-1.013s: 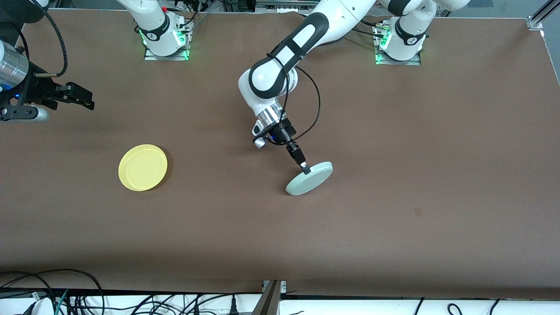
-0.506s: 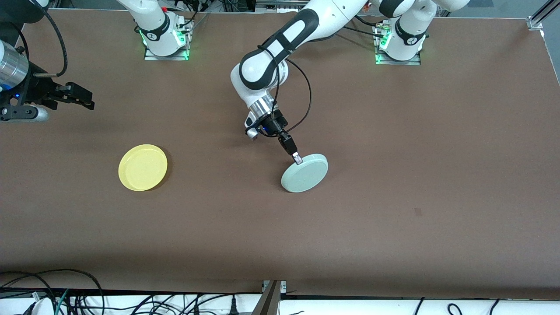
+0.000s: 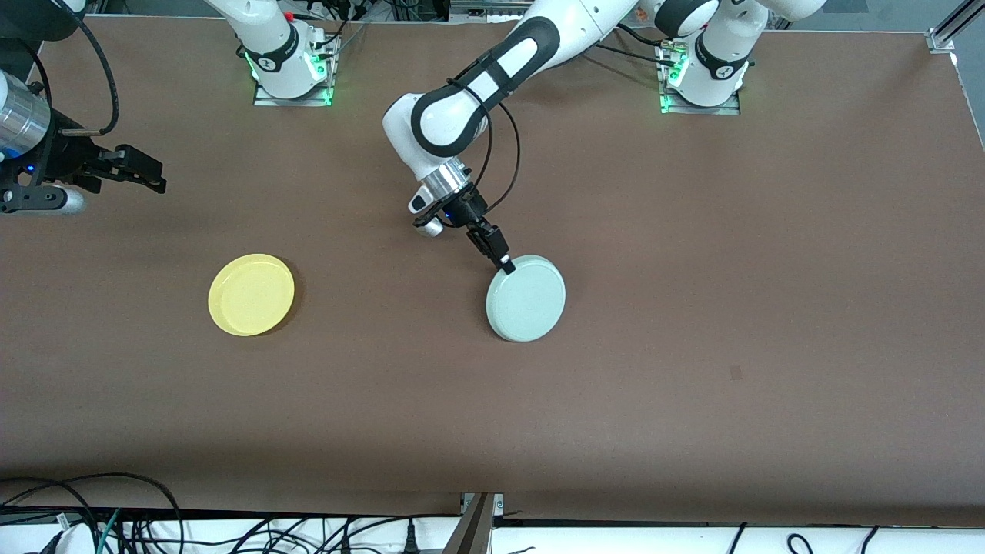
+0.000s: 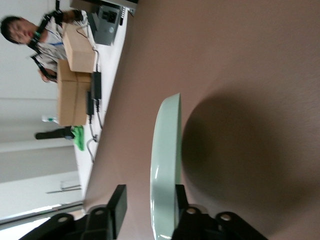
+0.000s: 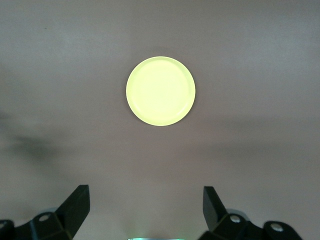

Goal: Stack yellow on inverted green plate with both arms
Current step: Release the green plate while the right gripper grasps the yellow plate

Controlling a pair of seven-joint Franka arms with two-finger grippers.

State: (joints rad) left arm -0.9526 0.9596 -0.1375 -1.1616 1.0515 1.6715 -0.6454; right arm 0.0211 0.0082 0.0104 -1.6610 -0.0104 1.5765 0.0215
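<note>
The pale green plate [image 3: 526, 298] lies bottom-up near the table's middle, still tilted. My left gripper [image 3: 504, 265] is at the part of its rim nearest the bases. In the left wrist view the green plate [image 4: 166, 150] shows edge-on between the open fingers of my left gripper [image 4: 149, 192]. One finger [image 4: 180, 197] touches the rim and the other finger [image 4: 118, 205] stands clear of it. The yellow plate [image 3: 251, 295] lies right side up toward the right arm's end. My right gripper [image 3: 146, 173] hangs open and empty above the table, with the yellow plate [image 5: 160, 90] below it.
The brown table [image 3: 692, 231] spreads wide around both plates. Cables [image 3: 92, 515] run along the edge nearest the front camera. The two arm bases [image 3: 292, 73] stand at the table's top edge.
The left arm has swung toward the right arm's end and the bases. The green plate went from steeply tilted to less tilted, bottom-up. The right arm and yellow plate have not moved.
</note>
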